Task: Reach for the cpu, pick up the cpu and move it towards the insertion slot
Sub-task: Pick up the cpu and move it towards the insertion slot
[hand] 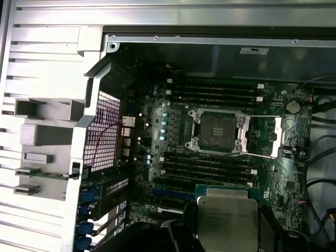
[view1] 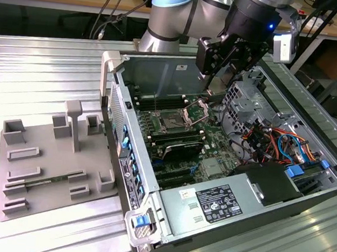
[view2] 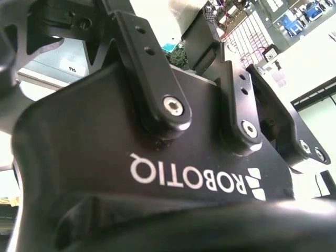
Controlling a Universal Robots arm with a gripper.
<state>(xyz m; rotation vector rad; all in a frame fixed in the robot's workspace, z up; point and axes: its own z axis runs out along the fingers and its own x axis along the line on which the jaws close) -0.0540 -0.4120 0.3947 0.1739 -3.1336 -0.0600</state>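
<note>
Holding the cpu [hand: 228, 221] rn, as far as the first wrist view shows: the gripper [hand: 227, 231] has its dark fingers [hand: 185, 231] on either side of the chip, clamped on its edges, silver lid facing the camera w/ a strip of green board along one edge. Chip looks flat, not tilted much.

Past the cpu, further out from the gripper, sits the insertion slot [hand: 218, 129], a dark square socket w/ a silver frame, ringed by green board. Its steel bracket [hand: 277, 137] is swung open to one side. Cpu and slot are apart, not touching; some black memory slots [hand: 210, 168] lie between them, more of them on the far side of the socket.

In the exterior view the gripper [view1: 220, 65] hangs above the open pc case [view1: 257, 187], over its back half, w/ the insertion slot [view1: 174, 122] lower and toward the exterior view's left of it. Can't make out the chip there tbh. Grey tray [view1: 53, 163] sits well off to the exterior view's left, outside the case, on the ribbed metal table [view1: 37, 73]. Power supply box [view1: 218, 204] is in the near corner of the case.

Second wrist view is the gripper body [view2: 157, 173] up close, black linkage bars and bolts.
</note>
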